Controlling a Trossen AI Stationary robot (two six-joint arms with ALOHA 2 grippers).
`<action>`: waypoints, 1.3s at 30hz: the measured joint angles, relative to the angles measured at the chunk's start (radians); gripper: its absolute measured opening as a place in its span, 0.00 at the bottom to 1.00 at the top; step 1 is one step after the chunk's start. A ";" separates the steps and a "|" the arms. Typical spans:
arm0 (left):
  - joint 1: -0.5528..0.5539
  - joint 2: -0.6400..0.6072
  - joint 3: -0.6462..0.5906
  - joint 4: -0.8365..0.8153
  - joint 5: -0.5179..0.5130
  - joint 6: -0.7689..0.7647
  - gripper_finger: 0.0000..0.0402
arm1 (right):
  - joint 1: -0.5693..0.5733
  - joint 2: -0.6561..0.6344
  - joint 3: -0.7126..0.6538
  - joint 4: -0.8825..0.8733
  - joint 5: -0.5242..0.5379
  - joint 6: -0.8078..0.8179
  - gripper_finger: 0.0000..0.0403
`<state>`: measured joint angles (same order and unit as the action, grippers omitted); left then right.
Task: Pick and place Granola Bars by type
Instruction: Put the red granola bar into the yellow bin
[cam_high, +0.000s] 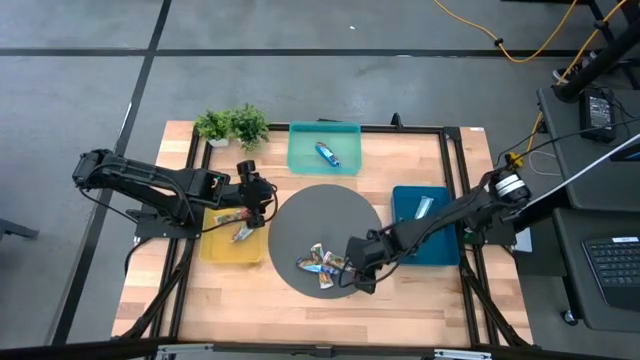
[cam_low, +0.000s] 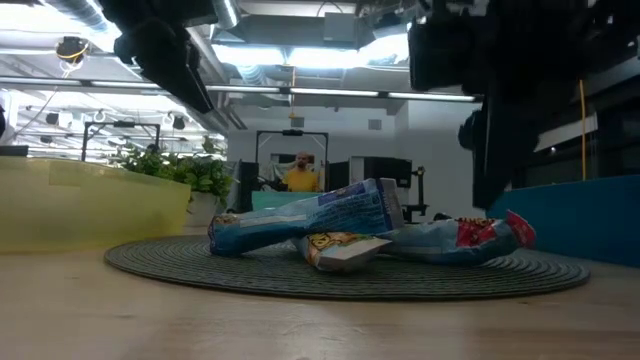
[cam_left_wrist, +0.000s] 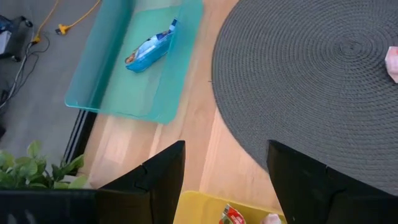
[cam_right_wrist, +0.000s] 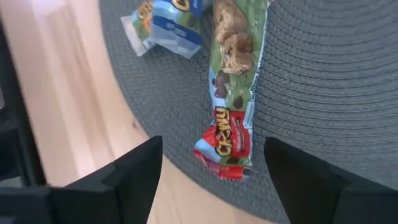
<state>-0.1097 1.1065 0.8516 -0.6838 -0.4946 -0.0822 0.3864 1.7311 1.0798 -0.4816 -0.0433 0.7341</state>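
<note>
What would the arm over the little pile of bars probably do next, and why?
Likely lower and close: the right gripper is open above the mat, its fingers either side of the red-and-green bar, which lies free at the pile's edge.

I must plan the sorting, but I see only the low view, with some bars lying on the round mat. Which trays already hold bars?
Observer: The teal tray holds one blue bar.
Operator: And the yellow tray?
Observer: The yellow tray holds two bars; the left gripper hovers at its edge, open.
Operator: Where is the right gripper?
Observer: The right gripper is open above a red and green bar on the mat.
</note>
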 joint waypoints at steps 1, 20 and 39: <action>0.000 0.000 0.000 0.000 0.002 0.000 0.53 | 0.003 0.012 0.000 0.008 0.000 0.005 0.70; 0.000 -0.003 0.000 0.003 0.043 -0.006 0.53 | 0.005 0.102 0.000 0.021 0.015 0.023 0.44; 0.000 -0.003 0.000 0.016 0.044 -0.008 0.53 | -0.013 0.003 0.156 -0.283 0.082 -0.014 0.08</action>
<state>-0.1096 1.1030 0.8516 -0.6681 -0.4509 -0.0906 0.3737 1.7344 1.2359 -0.7645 0.0385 0.7197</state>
